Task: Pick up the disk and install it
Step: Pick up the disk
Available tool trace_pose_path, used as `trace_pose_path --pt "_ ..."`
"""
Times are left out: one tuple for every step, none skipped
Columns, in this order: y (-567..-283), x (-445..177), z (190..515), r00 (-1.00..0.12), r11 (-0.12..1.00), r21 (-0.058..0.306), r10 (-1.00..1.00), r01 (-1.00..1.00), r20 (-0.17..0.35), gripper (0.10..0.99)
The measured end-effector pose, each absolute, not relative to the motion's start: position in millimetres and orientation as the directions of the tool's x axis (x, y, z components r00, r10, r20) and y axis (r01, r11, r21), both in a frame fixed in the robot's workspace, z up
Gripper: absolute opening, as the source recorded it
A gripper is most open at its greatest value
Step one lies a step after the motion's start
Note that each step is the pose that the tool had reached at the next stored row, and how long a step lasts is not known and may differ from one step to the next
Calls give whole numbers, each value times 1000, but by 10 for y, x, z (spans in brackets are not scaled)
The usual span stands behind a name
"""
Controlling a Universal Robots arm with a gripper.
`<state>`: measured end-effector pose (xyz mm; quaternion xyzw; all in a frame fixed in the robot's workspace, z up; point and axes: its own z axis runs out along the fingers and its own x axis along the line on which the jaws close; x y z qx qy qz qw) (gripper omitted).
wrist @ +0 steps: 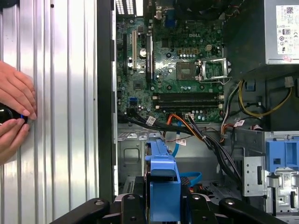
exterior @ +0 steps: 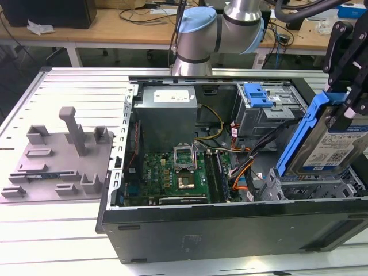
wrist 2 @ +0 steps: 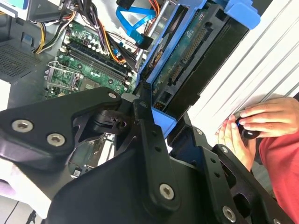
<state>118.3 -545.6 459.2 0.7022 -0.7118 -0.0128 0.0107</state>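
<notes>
Your gripper (exterior: 348, 106) is opening around the disk (exterior: 325, 138), which is tilted on edge, its low end at the drive cage (exterior: 310, 187) at the exterior view's right of the open computer case (exterior: 230, 230); contact there unclear.

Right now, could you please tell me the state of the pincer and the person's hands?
Pincer: opening around the disk, which is tilted.
Person's hands: holding a small dark object between them.
</notes>
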Motion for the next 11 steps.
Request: trace_pose_path --pt "-5454 1182 4591 -14 14 33 -1000 -999 -3 365" --pt "-5451 1182 4587 -14 14 34 -1000 -999 -2 365" --pt "-5451 1183 4582 -14 14 34 -1000 -999 -3 365" --pt "-5450 1184 4580 -14 14 34 -1000 -999 -2 365" --pt "-5449 1187 4579 -13 13 34 -1000 -999 -2 365" --pt "-5448 1192 4578 -13 13 34 -1000 -999 -2 365" --pt "-5447 1195 4576 -14 14 35 -1000 -999 -2 365" --pt "-5445 1196 4573 -14 14 35 -1000 -999 -3 365" --pt "-5442 1196 4573 -14 14 35 -1000 -999 -2 365" --pt "-5440 1196 4571 -14 14 35 -1000 -999 -2 365" --pt "-5437 1196 4568 -14 14 35 -1000 -999 -3 365"
